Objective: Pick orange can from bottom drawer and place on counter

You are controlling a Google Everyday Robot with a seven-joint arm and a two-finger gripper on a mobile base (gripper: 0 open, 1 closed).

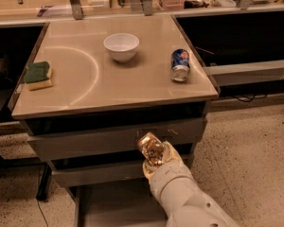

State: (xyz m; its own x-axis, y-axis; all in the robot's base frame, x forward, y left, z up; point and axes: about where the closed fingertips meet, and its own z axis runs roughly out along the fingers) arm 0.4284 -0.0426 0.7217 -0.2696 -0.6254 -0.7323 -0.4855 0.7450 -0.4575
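My hand (156, 161) is closed tight around the can (149, 145). I hold it up in the air, in front of the top drawers (85, 144). It is above the open bottom drawer (116, 205) and lower than the table (85, 96). I think the picking up is done and the putting down is not yet done. Next I need to lift the can higher than the table edge. Then I need a bare spot for it, away from the blue can (180, 65), the bowl (121, 46) and the sponge (38, 74).
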